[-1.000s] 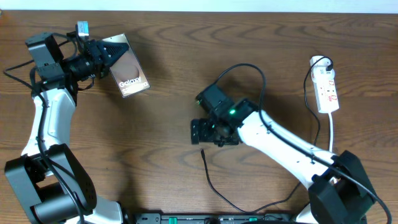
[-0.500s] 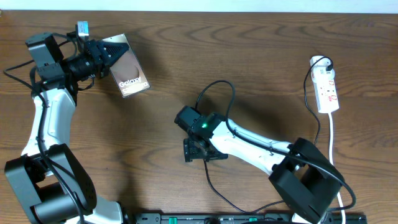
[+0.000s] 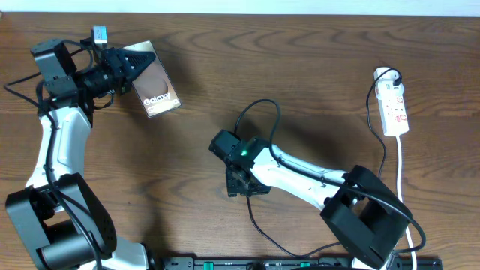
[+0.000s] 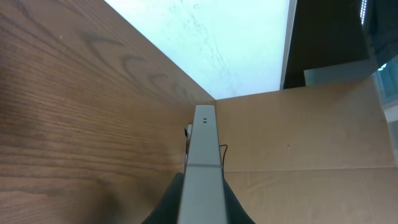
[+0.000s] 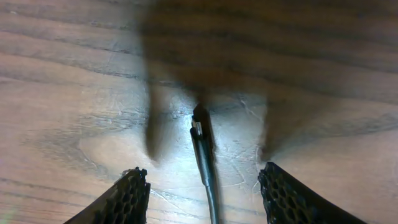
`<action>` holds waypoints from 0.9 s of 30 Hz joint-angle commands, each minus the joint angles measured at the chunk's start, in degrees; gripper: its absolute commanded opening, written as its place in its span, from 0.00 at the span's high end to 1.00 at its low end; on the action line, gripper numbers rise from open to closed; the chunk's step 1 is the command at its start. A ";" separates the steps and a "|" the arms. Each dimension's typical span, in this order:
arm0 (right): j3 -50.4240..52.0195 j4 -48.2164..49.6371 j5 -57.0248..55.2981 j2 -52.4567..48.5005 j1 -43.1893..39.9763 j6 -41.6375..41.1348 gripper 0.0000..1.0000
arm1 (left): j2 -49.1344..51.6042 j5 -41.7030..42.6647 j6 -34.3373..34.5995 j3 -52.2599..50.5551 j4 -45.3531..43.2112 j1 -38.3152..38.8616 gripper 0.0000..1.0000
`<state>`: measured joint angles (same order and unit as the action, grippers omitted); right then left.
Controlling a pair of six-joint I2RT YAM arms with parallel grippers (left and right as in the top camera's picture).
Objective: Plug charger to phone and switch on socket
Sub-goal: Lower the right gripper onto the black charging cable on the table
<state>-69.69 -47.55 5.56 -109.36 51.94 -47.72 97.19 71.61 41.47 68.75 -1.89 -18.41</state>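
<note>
Left jaws clamped on phone [image 3: 155, 90], "Galaxy" lettering readable; right jaws apart, straddling charger [image 5: 203, 150] tip, not gripping.

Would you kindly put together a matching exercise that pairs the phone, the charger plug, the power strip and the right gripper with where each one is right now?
Things:
1. phone
2. charger plug
3. power strip
4. right gripper

Places or states:
A. far right, apart from both arms
B. lying flat on the table, nothing touching it
C. clamped in the left gripper, top left
D. near the centre, jaws apart on either side of the plug

Pairs: 1-C, 2-B, 3-A, 4-D
</note>
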 commanded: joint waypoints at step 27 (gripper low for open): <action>-0.37 -0.07 4.02 -4.24 -0.85 0.66 0.77 | -0.94 -0.72 -0.76 0.02 -0.31 -0.17 0.92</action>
<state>-70.24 -47.66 9.39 -111.61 51.22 -47.29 97.19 70.13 41.47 68.75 -1.89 -18.41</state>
